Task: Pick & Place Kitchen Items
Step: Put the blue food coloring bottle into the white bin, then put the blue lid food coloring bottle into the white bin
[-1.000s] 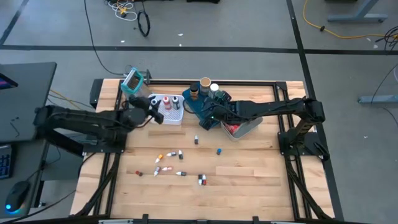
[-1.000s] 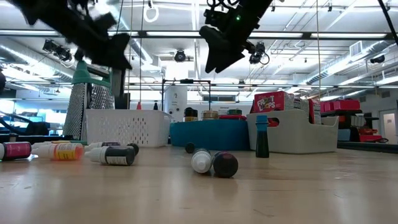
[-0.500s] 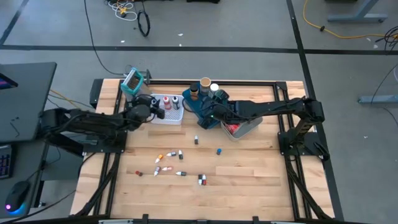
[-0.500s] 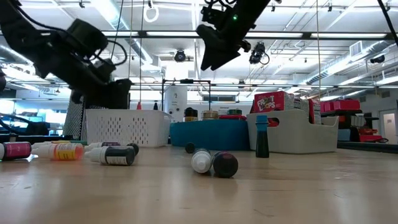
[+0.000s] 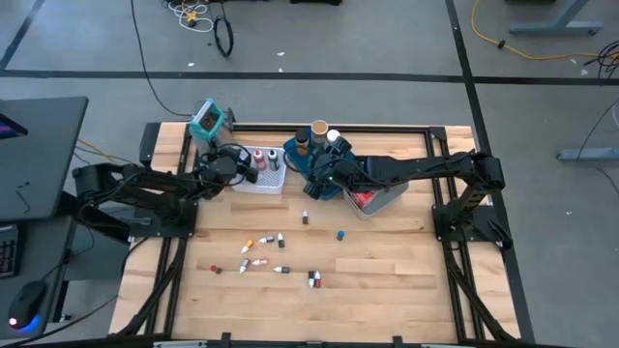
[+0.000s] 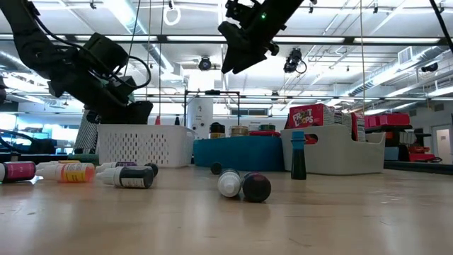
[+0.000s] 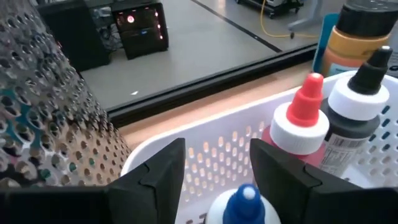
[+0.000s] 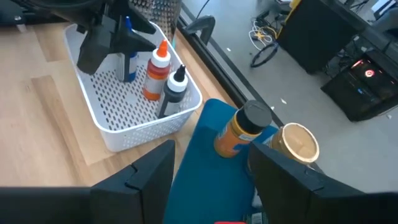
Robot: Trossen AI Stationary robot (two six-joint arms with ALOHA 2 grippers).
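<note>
One blue-capped bottle point(image 7: 244, 202) now stands in the white basket point(image 5: 261, 182), the left gripper point(image 7: 214, 163) lowered around it, fingers part open; the right gripper point(image 5: 311, 181) hovers open over the blue tray point(image 5: 302, 172)

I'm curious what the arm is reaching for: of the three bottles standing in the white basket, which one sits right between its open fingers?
The blue-capped bottle, directly between the left gripper fingers. The red-capped bottle and black-capped bottle stand farther along the basket.

Perforated white plastic basket point(image 7: 205, 155) — pale, matt wooden table point(image 5: 387, 271).
</note>
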